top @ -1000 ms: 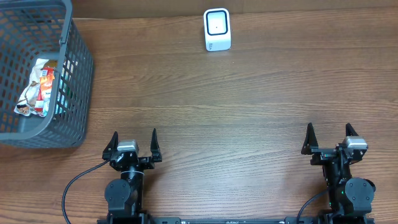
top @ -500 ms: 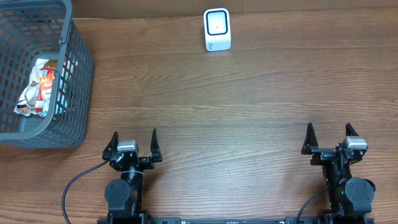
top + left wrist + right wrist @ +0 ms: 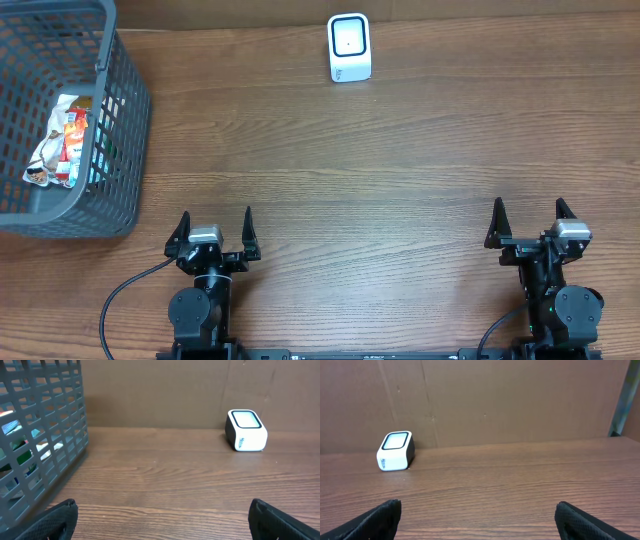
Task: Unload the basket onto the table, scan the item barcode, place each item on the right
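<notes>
Wood table [image 3: 400, 150]. Item pkt [image 3: 62, 140] lies inside grey basket [image 3: 130, 110], far left. Scanner [image 3: 349, 47] upright at far edge. L gripper [image 3: 215, 226] & R gripper [image 3: 530, 216]: jaws released, empty, near edge.

— What's the table [image 3: 400, 170] like?
— Brown wood grain. A grey mesh basket [image 3: 128, 120] stands at ten o'clock, by the left edge.
— Anything else on it?
— A white scanner [image 3: 349, 47] at twelve, near the far edge, well apart from the basket.
</notes>
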Robot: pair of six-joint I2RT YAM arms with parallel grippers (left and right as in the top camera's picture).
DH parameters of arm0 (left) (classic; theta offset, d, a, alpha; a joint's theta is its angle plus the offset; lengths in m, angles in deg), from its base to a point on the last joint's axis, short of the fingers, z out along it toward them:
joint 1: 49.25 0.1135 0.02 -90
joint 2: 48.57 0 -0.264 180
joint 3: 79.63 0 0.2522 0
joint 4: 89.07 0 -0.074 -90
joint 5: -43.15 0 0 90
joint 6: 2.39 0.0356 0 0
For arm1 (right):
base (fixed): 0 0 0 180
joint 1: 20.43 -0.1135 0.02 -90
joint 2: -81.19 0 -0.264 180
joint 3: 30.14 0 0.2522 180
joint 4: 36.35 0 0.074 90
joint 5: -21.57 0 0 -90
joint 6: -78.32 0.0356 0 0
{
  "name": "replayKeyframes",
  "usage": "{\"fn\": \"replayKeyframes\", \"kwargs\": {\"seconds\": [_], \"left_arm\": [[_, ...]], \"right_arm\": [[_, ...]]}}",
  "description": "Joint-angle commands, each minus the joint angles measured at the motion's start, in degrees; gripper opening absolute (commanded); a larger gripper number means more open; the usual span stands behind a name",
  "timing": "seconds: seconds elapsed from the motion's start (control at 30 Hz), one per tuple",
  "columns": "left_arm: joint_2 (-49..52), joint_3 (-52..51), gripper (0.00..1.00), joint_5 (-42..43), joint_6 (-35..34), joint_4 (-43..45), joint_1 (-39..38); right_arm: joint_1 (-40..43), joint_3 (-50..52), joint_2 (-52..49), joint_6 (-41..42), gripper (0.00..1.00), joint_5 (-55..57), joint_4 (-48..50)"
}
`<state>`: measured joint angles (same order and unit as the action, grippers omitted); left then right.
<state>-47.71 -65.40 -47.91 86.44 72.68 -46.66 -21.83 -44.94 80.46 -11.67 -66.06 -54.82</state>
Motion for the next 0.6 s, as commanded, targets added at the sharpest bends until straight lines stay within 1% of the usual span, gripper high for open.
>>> {"fn": "replayKeyframes", "kwargs": {"seconds": [0.0, 0.2, 0.3, 0.37, 0.47, 0.57], "left_arm": [[-0.6, -0.2, 1.00, 0.7, -0.6, 0.0, -0.4], [-0.5, -0.2, 1.00, 0.8, -0.6, 0.1, -0.4], [-0.4, 0.1, 1.00, 3.8, -1.0, -0.4, -0.4], [-0.1, 1.0, 1.00, 6.7, -4.0, -2.2, -0.4], [1.5, 3.7, 1.00, 10.4, -9.3, -7.3, -0.4], [3.8, 7.3, 1.00, 13.9, -10.3, -12.5, -0.4]], "right_arm": [[0.4, 0.6, 0.6, 0.2, 1.00, 0.5, 0.2], [0.4, 0.6, 0.6, 0.2, 1.00, 0.5, 0.2], [0.4, 0.6, 0.6, 0.2, 1.00, 0.5, 0.2], [0.4, 0.6, 0.6, 0.2, 1.00, 0.5, 0.2], [0.4, 0.6, 0.6, 0.2, 1.00, 0.5, 0.2], [0.4, 0.6, 0.6, 0.2, 1.00, 0.5, 0.2]]}}
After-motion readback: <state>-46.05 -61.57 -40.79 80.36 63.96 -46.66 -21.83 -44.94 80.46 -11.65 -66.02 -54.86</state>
